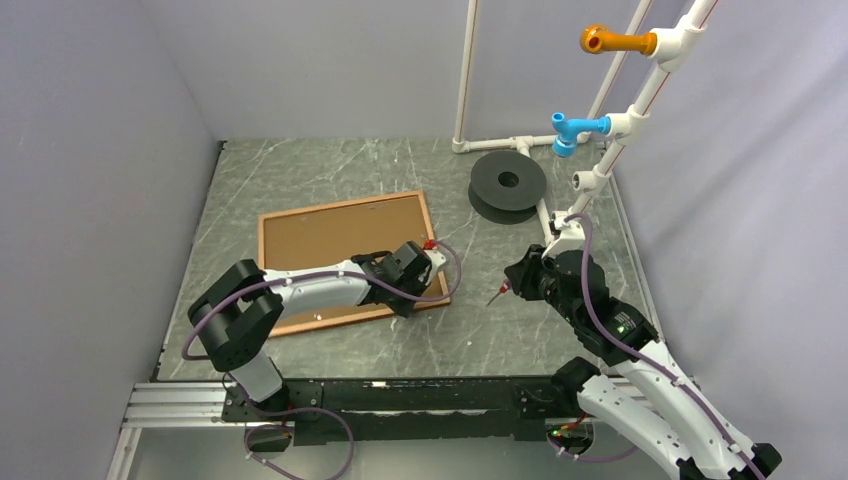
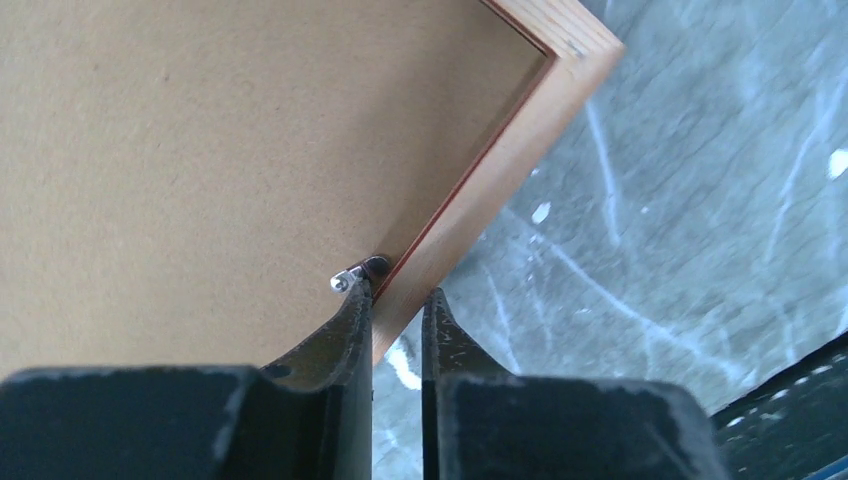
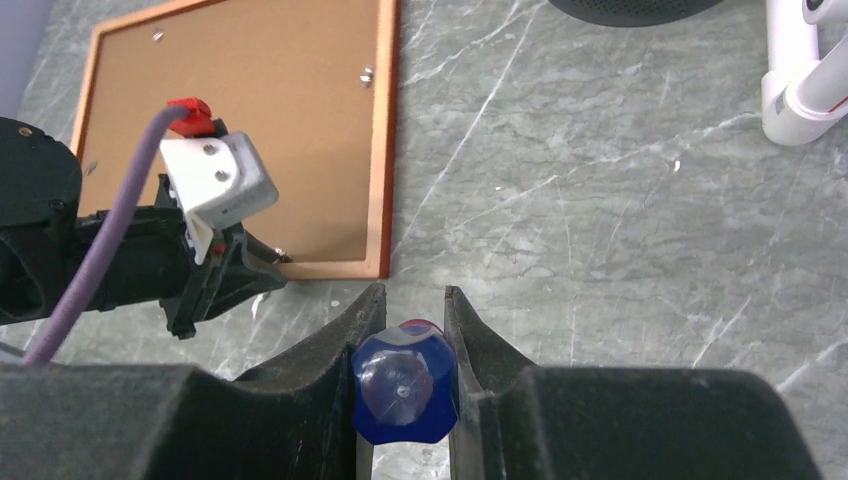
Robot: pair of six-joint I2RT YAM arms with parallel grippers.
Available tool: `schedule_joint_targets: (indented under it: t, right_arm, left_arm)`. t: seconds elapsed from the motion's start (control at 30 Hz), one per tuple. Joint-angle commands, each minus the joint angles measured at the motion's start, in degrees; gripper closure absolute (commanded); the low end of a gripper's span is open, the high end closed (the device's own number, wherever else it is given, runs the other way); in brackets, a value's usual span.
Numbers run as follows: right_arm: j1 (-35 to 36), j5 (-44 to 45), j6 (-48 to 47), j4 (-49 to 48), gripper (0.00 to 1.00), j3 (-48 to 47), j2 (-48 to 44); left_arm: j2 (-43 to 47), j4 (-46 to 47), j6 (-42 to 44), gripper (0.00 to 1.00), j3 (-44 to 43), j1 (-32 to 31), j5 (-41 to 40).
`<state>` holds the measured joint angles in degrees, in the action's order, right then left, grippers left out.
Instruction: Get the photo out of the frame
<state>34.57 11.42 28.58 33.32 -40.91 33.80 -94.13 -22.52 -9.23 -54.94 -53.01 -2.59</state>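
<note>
On the grey marbled table, the frame lies face down left of centre. Its one brown backing panel faces up and fills the opening. The photo cannot be seen; I judge it sits under that panel, inside the frame. Both arms are in view. The left gripper is down at the frame's near right corner with only a narrow slit between its jaws. One finger is over the panel, touching a small metal tab, and the other is over the table just outside the rail. Whether it pinches the tab or the rail I cannot tell. The right gripper hovers over bare table, apart from the frame, clamped on one blue-handled tool. At the back stand a black disc and a white pipe stand, neither involved. The step in hand looks like freeing the backing. The next move probably calls for turning this tab off the panel without dragging the frame. The other tabs would follow, then lifting the panel to reach the photo. I count one frame, one panel, one tool and three tabs clearly in the right wrist view.
</note>
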Motion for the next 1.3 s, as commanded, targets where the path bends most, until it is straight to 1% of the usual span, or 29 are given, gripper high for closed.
schedule_joint_targets:
  t: [0.0,0.03,0.07,0.17,0.33,0.4,0.43,0.47,0.5,0.57,0.63,0.7,0.73,0.8,0.93,1.03,1.07,1.13,1.27]
  right_arm:
    - [-0.2,-0.6,0.5,-2.7,1.00,0.1,0.0]
    - [-0.1,-0.7,0.6,-2.7,1.00,0.1,-0.1]
    - [-0.1,-0.8,0.7,-2.8,1.00,0.2,-0.1]
    - [-0.1,-1.0,1.1,-2.6,1.00,0.1,-0.1]
    - [-0.2,-1.8,2.4,-1.8,1.00,0.0,-1.0]
    - [-0.2,-1.8,2.9,-1.3,1.00,0.0,-1.5]
    - [-0.1,-1.8,3.2,-1.1,1.00,0.0,-1.6]
    - [-0.1,-1.8,3.4,-0.9,1.00,0.1,-1.7]
    - [-0.1,-1.9,3.5,-0.8,1.00,0.2,-1.9]
    - [-0.1,-2.2,3.7,-1.2,1.00,0.8,-1.9]
    - [-0.1,-2.7,3.8,-1.8,1.00,1.4,-1.6]
    - [-0.1,-3.4,3.7,-2.7,1.00,1.8,-1.0]
    - [-0.2,-3.6,3.7,-3.2,1.00,1.9,-0.6]
    - [-0.1,-4.2,3.5,-4.2,1.00,2.2,0.3]
    - [0.0,-5.2,3.0,-6.3,1.00,2.4,2.1]
    - [-0.1,-5.8,3.0,-7.5,1.00,2.5,3.4]
    - [-0.1,-6.1,3.0,-8.0,1.00,2.5,3.9]
    - [-0.1,-6.7,3.2,-8.7,1.00,2.6,4.4]
    - [-0.1,-7.3,3.7,-9.0,1.00,2.8,4.6]
  left_arm:
    - [-3.5,1.6,-13.4,0.91,1.9,0.9,-0.4]
    - [-3.9,2.1,-14.5,0.97,1.0,1.2,-1.0]
    - [-4.7,2.5,-15.1,1.00,-0.3,1.8,-1.1]
    - [-7.8,3.1,-16.3,1.00,-6.1,4.6,0.0]
    - [-13.8,6.3,-18.3,1.00,-15.4,11.4,7.2]
    - [-14.8,5.6,-18.1,1.00,-18.7,12.7,8.3]
    - [-14.5,5.3,-17.7,0.97,-19.7,13.0,8.8]
    - [-13.9,5.1,-17.0,0.94,-20.1,13.2,9.0]
    - [-12.7,5.0,-16.4,0.87,-20.0,13.2,9.4]
    - [-9.5,5.5,-14.8,0.68,-17.7,13.1,10.6]
    - [-4.7,6.7,-13.6,0.52,-12.9,13.2,11.6]
    - [0.5,7.8,-12.5,0.30,-6.7,13.1,12.3]
    - [3.1,8.3,-12.0,0.25,-3.7,13.0,12.6]
    - [9.4,8.2,-11.2,0.20,3.4,12.7,12.1]
    - [18.4,4.6,-10.7,0.17,11.4,9.9,9.2]
    - [21.7,1.7,-11.9,0.20,14.2,5.4,3.5]
    - [21.8,0.9,-12.5,0.21,14.4,3.7,2.9]
    - [20.5,-0.2,-13.5,0.23,14.5,0.5,-1.8]
    - [14.3,-1.9,-15.6,0.27,13.0,-3.4,-8.6]
